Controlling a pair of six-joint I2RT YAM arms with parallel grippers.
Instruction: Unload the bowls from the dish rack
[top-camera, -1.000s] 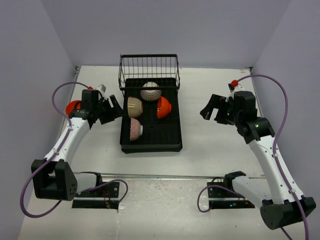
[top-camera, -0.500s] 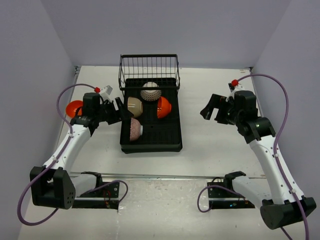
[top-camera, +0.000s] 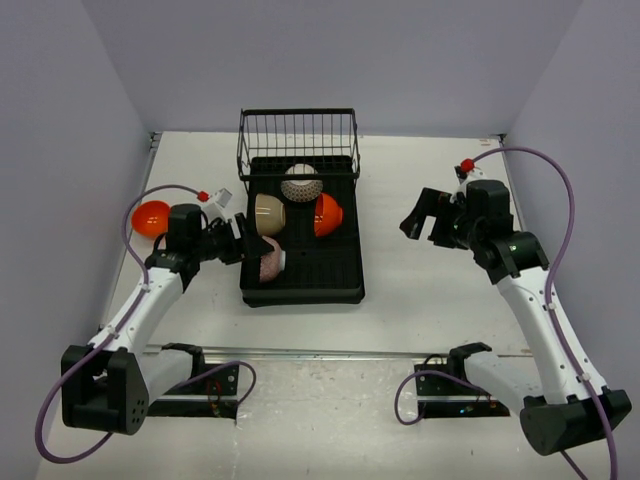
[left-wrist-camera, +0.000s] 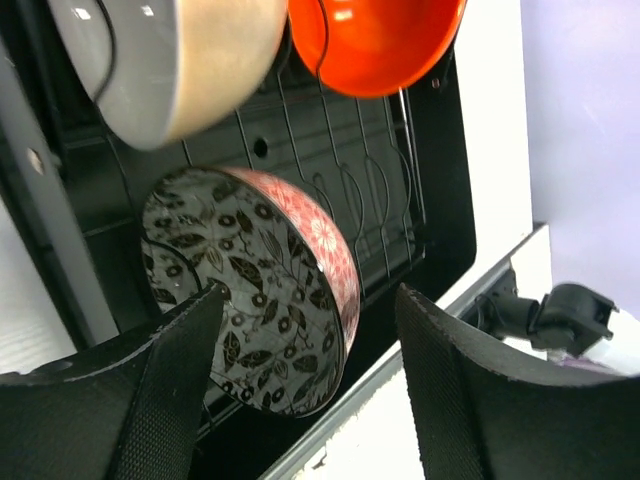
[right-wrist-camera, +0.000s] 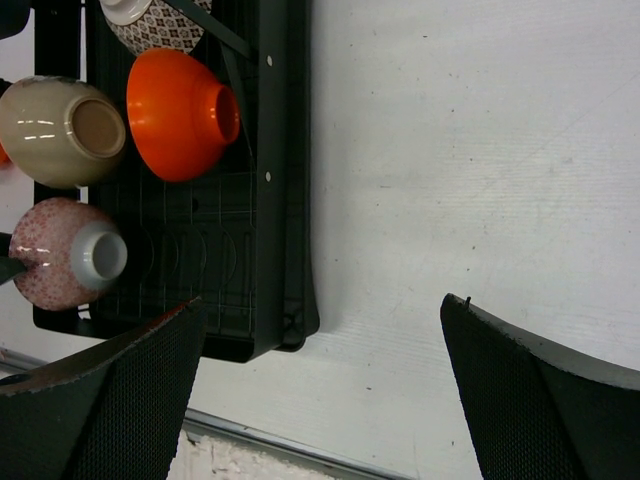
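Four bowls stand on edge in the dish rack (top-camera: 325, 272), and not every one of them shows whole. From above, the pink floral bowl (top-camera: 268, 257) loses its left side behind the left gripper (top-camera: 243, 247). On the left wrist camera its lower left rim sits behind a black finger (left-wrist-camera: 160, 380). Whether that finger touches the bowl, I can't say. Up at the top edge of that view, the beige bowl (left-wrist-camera: 170, 60) and the orange bowl (left-wrist-camera: 375, 40) are both cut off. On the right wrist camera, the patterned bowl (right-wrist-camera: 155, 25) is sliced by the top of the frame.

Left gripper: jaws apart, one on each side of the pink bowl's near rim, clamping nothing. Right gripper (top-camera: 415, 222): spread wide at centre right, over bare table (top-camera: 430, 290), holding nothing.

The rack lies just left of centre in the overhead view. Its long axis runs top to bottom, with the wire basket (top-camera: 298, 135) standing upright at the upper end. The pink bowl's mouth faces left, toward the gripper, and its foot points right.

At far left, a second orange bowl (top-camera: 148, 216) rests on the table, its right edge hidden behind the left arm.
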